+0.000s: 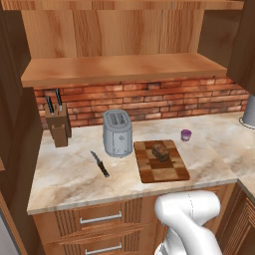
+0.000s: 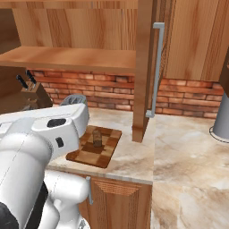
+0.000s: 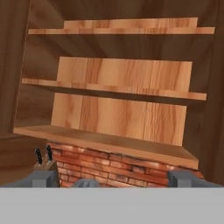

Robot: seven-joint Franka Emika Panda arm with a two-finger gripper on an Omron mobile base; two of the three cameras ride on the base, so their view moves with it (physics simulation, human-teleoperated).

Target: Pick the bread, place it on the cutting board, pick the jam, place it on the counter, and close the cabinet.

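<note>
The dark brown bread (image 1: 160,151) lies on the patchwork cutting board (image 1: 160,161), also seen as bread (image 2: 96,137) on the board (image 2: 85,154). The small purple jam (image 1: 186,135) stands on the beige counter (image 1: 69,172), just right of the board's far corner. Above, the cabinet (image 1: 124,67) is open with bare wooden shelves (image 3: 118,89). Its door (image 2: 143,67) sticks out edge-on with a grey bar handle (image 2: 156,67). My gripper (image 3: 113,180) faces the shelves from a distance, open, its fingertips (image 3: 41,178) wide apart with nothing between them.
A silver toaster (image 1: 117,133) stands left of the board, with a black-handled knife (image 1: 100,164) lying in front of it. A wooden knife block (image 1: 57,122) sits at the back left by the brick wall. A grey vessel (image 2: 221,120) stands at the far right.
</note>
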